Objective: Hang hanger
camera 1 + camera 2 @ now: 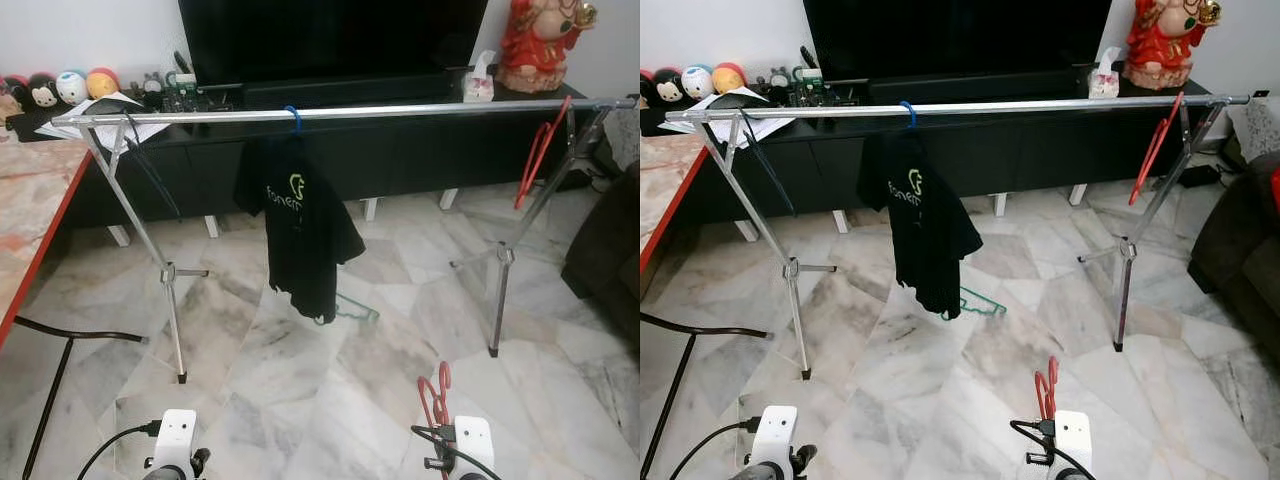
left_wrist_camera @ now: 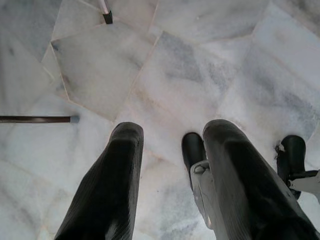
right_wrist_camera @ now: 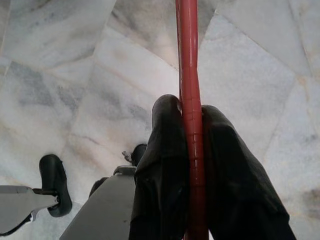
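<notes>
**Red hanger clamped low, rail waiting across the top**

Here we are over a glossy marble floor (image 1: 300,400), grey-veined slabs cut in irregular polygons. Across the upper part of the frame runs a thin, shiny metal clothes rail (image 1: 400,110), carried on slim tubular legs with black feet. Near its middle, a blue hook holds a limp black T-shirt (image 1: 300,235) with a pale green logo, its hem drooping toward centre frame. At the rail's far right end another red hanger (image 1: 538,150) dangles tilted against the stand. On the floor just beside the shirt's hem lies a thin green wire hanger (image 1: 980,303), flat on the marble.

Down at the bottom right, the right gripper (image 3: 191,150) has both ribbed black fingers pressed together on the red hanger (image 3: 188,75), a smooth plastic bar running straight up between the pads. From the head camera that hanger's looped red top pokes up just above the white wrist block, low in the frame and well apart from the rail.

Bottom left, the left gripper (image 2: 170,150) hangs low over the floor, its two long, matte, ridged fingers spread with bare marble showing between them, holding nothing.

Behind the rail sits a long black cabinet (image 1: 400,150) with a dark screen, round plush toys at upper left and a red figurine (image 1: 540,40) at upper right.
</notes>
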`<state>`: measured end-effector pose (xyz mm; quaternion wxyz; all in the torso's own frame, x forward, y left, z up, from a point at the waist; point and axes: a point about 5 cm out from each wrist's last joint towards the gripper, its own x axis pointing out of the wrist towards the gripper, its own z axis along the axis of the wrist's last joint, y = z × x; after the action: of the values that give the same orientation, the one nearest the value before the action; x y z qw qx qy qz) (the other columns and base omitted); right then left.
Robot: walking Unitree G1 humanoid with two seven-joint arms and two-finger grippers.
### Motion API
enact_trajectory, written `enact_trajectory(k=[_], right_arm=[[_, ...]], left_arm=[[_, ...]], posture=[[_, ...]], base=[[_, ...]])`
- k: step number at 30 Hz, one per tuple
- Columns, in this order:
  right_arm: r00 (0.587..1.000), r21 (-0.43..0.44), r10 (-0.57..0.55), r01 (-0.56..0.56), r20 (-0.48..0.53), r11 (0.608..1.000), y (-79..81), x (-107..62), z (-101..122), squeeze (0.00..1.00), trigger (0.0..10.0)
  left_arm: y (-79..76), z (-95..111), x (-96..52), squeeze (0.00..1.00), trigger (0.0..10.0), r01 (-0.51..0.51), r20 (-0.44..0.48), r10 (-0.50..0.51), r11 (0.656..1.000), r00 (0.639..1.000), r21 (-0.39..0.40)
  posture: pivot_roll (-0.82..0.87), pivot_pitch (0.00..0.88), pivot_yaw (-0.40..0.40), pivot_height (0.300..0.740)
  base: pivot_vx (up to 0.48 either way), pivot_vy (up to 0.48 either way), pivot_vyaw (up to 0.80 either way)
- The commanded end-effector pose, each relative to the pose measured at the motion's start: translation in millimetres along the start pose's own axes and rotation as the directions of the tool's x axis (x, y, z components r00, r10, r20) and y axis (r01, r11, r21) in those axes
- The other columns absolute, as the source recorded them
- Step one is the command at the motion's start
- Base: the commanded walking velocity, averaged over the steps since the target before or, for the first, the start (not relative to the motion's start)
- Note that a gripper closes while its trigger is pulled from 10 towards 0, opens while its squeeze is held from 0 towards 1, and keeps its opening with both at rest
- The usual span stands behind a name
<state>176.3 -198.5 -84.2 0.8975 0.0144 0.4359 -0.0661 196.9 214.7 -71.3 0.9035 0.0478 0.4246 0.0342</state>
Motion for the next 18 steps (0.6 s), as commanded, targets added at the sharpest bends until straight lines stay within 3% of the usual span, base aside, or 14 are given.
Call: enact_trajectory(k=[1, 18], right_arm=[[1.0, 0.006, -0.006, 0.006, 0.0, 1.0, -0.7, -0.3, -0.8, 0.0, 10.0], [1.0, 0.005, -0.002, 0.002, 0.001, 1.0, -0.5, -0.6, -1.6, 0.0, 10.0]], left_arm=[[0.4, -11.5, -2.2, 0.0, 10.0, -0.008, -0.038, 0.008, 1.0, 0.999, 0.001], [0.3, -16.6, -3.4, 0.0, 10.0, -0.005, -0.053, 0.005, 1.0, 0.999, 0.005]], posture=[[0.01, 0.059, -0.017, 0.74], [0.01, 0.047, -0.017, 0.74]], base=[[-0.307, 0.0, 0.0], [-0.341, 0.0, 0.0]])
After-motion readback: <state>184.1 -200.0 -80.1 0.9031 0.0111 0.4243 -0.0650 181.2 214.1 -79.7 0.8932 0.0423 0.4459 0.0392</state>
